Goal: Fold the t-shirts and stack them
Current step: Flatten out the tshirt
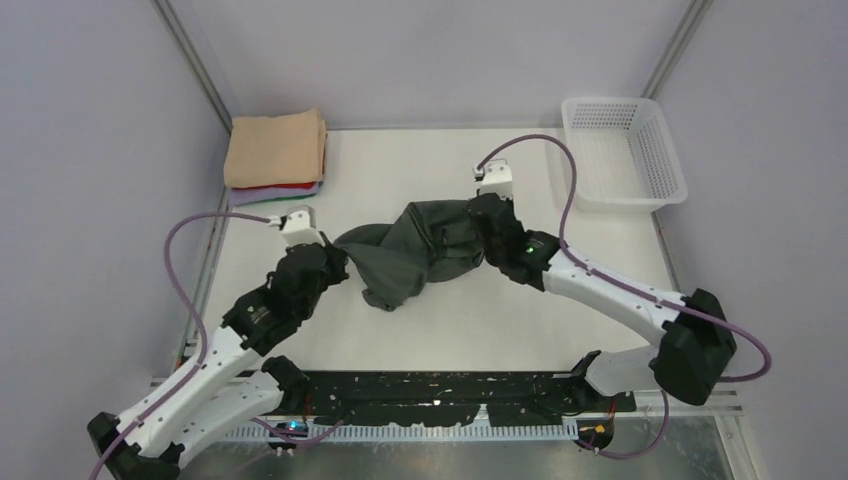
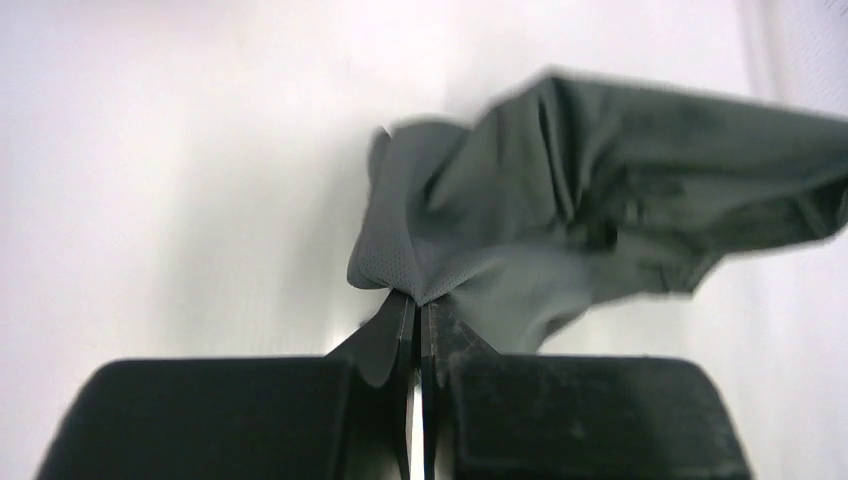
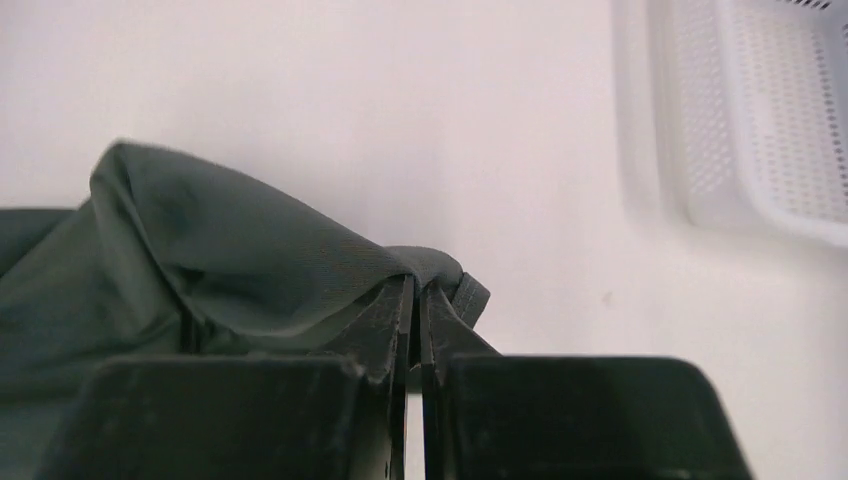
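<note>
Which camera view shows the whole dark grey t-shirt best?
The top view: the grey t-shirt shows whole, bunched between the left gripper and right gripper. The left wrist view shows a blurred, pinched fold; the right wrist view shows only one pinched edge.

basket (image 1: 662, 150) back right, shirt stack (image 1: 275, 150) back left

Arms angled inward; left hand (image 2: 418, 300), right hand (image 3: 415, 292) both pinched tight.

Bunched t-shirt (image 1: 420, 250) lies centre, folded stack (image 1: 275, 148) back-left, basket (image 1: 630, 199) back-right.
</note>
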`<action>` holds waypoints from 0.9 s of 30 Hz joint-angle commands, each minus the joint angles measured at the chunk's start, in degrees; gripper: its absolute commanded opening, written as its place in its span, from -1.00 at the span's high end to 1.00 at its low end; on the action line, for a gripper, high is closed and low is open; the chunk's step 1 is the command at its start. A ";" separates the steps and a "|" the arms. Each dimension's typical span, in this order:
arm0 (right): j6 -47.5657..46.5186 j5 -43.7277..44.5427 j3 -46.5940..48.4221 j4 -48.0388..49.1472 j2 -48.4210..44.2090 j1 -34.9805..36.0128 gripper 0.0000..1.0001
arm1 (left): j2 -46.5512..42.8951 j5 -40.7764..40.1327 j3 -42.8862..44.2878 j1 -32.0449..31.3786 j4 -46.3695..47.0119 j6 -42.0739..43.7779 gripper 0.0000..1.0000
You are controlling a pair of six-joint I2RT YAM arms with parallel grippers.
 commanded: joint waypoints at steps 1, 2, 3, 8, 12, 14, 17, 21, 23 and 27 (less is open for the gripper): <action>-7.51 2.23 2.74 5.45 -10.69 -1.13 0.90 | -6.41 -11.50 7.09 0.47 -1.69 7.70 1.00; -9.75 -0.12 2.82 5.89 -14.11 -1.13 0.89 | -7.79 -11.97 8.27 0.50 -1.06 8.85 1.00; -10.81 -1.44 3.02 6.53 -15.67 -1.16 0.89 | -9.20 -12.03 9.36 0.46 -0.28 10.40 1.00; -15.56 -9.41 4.67 5.36 -27.92 -1.15 0.89 | -15.04 -11.04 15.58 0.50 3.52 17.90 1.00; -16.57 -12.74 7.14 3.10 -36.37 -1.17 0.90 | -19.19 -11.06 20.01 0.50 5.05 22.43 1.00; -16.41 -16.24 8.68 0.97 -39.76 -1.18 0.90 | -20.76 -9.94 22.21 0.50 5.46 23.83 1.00; -15.16 -23.41 10.58 -1.13 -44.00 -1.18 0.90 | -22.60 -6.02 24.82 0.50 6.98 25.33 1.00; -13.11 -28.36 14.96 -5.69 -46.57 -1.19 0.90 | -23.41 -0.75 29.08 0.50 7.39 26.53 1.00; -12.74 -28.40 15.48 -6.72 -47.41 -1.19 0.90 | -22.77 0.09 29.68 0.50 7.77 27.09 1.00; -11.13 -20.47 14.49 -9.69 -47.48 -1.21 0.90 | -17.89 -6.19 28.71 0.50 7.79 28.45 1.00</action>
